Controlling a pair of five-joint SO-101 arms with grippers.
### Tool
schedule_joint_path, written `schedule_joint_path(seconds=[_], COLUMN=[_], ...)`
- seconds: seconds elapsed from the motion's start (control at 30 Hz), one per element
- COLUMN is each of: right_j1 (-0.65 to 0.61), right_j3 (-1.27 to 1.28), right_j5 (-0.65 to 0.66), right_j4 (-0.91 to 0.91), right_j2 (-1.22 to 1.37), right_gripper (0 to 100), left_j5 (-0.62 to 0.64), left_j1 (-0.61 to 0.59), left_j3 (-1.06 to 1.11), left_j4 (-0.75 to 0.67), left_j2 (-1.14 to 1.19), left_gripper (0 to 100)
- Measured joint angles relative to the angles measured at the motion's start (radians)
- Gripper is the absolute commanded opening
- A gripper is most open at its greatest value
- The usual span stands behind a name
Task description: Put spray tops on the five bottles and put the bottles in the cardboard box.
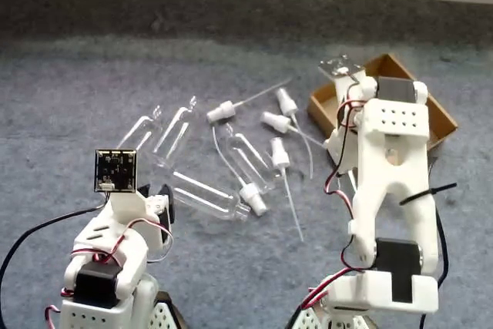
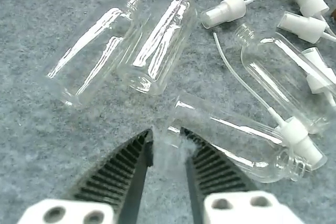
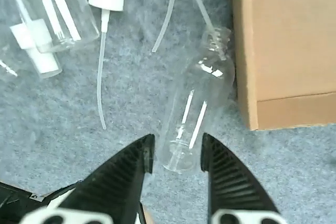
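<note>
Just beside the cardboard box (image 3: 283, 40), a clear bottle (image 3: 195, 98) lies with its base between the right gripper's (image 3: 177, 140) part-open fingers (image 3: 126, 177), while the left gripper's (image 2: 166, 132) narrowly parted fingers hold nothing.

**No legible writing**

The clear bottles (image 1: 204, 194) carry no readable label; the white spray tops (image 1: 280, 152) and the cardboard box (image 1: 323, 102) bear no legible print; marks on the dark board (image 1: 115, 169) are too small to read.

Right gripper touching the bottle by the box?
Cannot tell. Right wrist view: base of the bottle lies between the open fingers of the right gripper, too close to show gap or contact.
</note>
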Motion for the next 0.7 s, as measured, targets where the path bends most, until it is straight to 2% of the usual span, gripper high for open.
schedule_joint_path(seconds=[0.1, 0.5, 0.7], right_j1=[0.000, -0.094, -0.089], right_j3=[0.000, 0.000, -0.003], right_j5=[0.002, 0.002, 0.002], right_j4=[0.000, -0.003, -0.043], right_j2=[0.043, 0.193, 0.259], right_gripper=[23.0, 23.1, 23.1], left_j5=[0.000, 0.000, 0.000], left_j1=[0.000, 0.000, 0.000], left_j3=[0.000, 0.000, 0.011], left_j4=[0.000, 0.000, -0.005], left_j2=[0.000, 0.000, -0.003], left_gripper=[5, 5, 5])
